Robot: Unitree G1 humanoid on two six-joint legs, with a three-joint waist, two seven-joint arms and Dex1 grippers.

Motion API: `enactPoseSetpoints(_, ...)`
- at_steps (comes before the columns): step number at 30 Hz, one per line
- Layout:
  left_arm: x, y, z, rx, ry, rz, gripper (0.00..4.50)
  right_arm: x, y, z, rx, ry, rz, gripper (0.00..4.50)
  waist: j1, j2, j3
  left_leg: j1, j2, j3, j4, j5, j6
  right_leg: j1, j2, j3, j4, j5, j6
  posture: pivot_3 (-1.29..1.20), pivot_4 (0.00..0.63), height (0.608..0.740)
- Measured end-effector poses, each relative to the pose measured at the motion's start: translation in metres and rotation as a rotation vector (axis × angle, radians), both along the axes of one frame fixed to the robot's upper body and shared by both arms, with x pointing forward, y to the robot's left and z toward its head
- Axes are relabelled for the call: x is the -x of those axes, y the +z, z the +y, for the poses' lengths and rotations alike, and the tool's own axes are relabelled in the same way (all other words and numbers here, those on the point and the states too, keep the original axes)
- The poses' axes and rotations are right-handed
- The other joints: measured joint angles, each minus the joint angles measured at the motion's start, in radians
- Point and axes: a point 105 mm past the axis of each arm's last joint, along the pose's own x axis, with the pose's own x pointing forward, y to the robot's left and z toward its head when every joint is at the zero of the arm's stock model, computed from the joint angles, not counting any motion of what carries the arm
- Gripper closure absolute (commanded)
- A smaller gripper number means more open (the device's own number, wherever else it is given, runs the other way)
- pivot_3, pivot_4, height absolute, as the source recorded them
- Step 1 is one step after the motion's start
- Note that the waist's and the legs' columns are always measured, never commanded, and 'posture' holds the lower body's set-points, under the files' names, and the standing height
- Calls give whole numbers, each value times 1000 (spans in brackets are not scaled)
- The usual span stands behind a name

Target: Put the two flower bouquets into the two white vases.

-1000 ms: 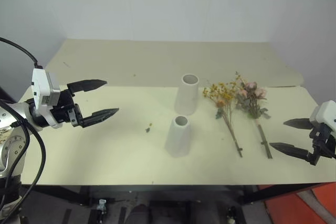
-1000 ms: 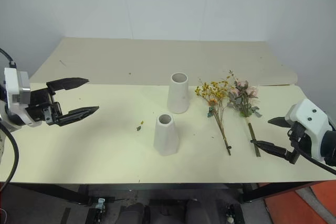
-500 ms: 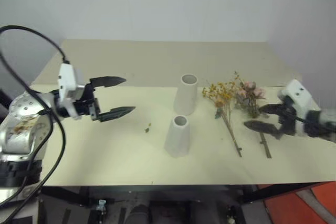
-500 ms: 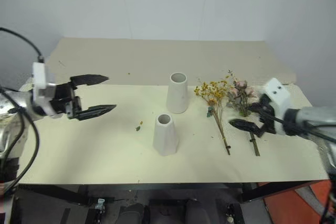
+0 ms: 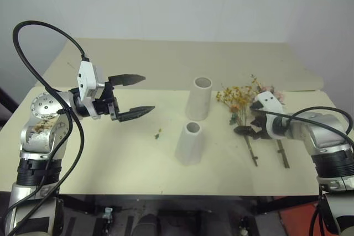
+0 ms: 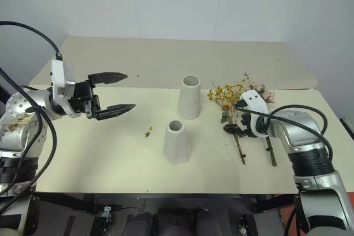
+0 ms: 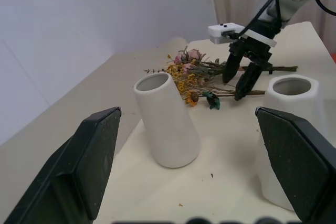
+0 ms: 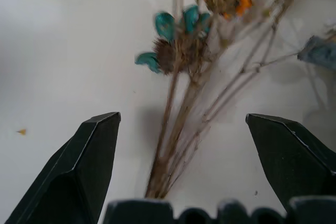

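Two white vases, both upright, mid table (image 5: 83, 153): taller vase (image 5: 198, 98) farther back, shorter vase (image 5: 189, 143) nearer, just in front of it and slightly left; they stand close but apart. Yellow bouquet (image 5: 239, 103) lies flat to the right of the vases, blooms toward the far side, stems toward the near edge, teal bloom (image 8: 178, 30) w/ brown centre where the stems gather. Pink bouquet (image 5: 269, 95) lies just right of it, heads nearly touching, its stem running nearward alongside. Right gripper (image 8: 178, 145) angled down over the yellow bouquet's stems, claws spread wide w/ the stems between them, nothing pinched. Left gripper (image 5: 141, 95) held above the table's left part, pointing right toward the vases, claws spread, empty. Small dark scrap (image 5: 157, 134) on the table between left gripper and shorter vase.
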Motion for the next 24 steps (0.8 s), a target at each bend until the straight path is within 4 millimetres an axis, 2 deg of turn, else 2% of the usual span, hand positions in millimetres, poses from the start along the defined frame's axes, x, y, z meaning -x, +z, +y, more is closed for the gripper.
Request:
enactPoseSetpoints(3, -1, -1, 1, -10, 10, 0, 0, -9, -4, -1, -9, -42, 1, 1277, -5, 0, 0, 0, 0, 0, 0, 0, 0, 0, 0, 0, 0, 0, 0, 0, 150, 740)
enactPoseSetpoints(5, -1, -2, 1, -11, 14, 1, 0, -14, -4, -3, -6, -60, -7, 2030, -8, 0, 0, 0, 0, 0, 0, 0, 0, 0, 0, 0, 0, 0, 0, 0, 150, 740)
enactPoseSetpoints(12, -1, -12, 4, -7, 37, 29, 0, -16, -3, -1, -5, -54, -7, 4464, -8, 0, 0, 0, 0, 0, 0, 0, 0, 0, 0, 0, 0, 1, -1, 0, 150, 740)
enactPoseSetpoints(17, 1, -10, 4, -8, 40, 17, 0, -17, -2, 3, -3, -44, -19, 4464, -8, 0, 0, 0, 0, 0, 0, 0, 0, 0, 0, 0, 0, 1, -1, 0, 150, 740)
enactPoseSetpoints(19, 1, -10, 5, -5, 45, 14, 0, -22, 8, 8, 22, -24, -95, 4464, -11, 0, 0, 0, 0, 0, 0, 0, 0, -1, 0, 0, 0, 1, -1, 0, 150, 740)
enactPoseSetpoints(22, 0, -9, 5, -2, 50, 13, 0, -36, 37, 17, 27, -27, -279, 4464, -16, 0, 0, 0, 0, 0, 0, 0, 0, -1, 0, 0, 0, 1, 0, 0, 150, 740)
enactPoseSetpoints(23, 0, -9, 5, -2, 51, 13, 0, -42, 50, 19, 20, -41, -352, 4464, -18, 0, 0, 0, 0, 0, 0, 0, 0, -1, 0, 0, 1, 1, 0, 0, 150, 740)
enactPoseSetpoints(24, 0, -9, 5, -2, 52, 12, 0, -50, 72, 21, 0, -73, -472, 4464, -20, 0, 0, 0, 0, 0, 0, 0, 0, -1, 0, 0, 1, 1, 0, 0, 150, 740)
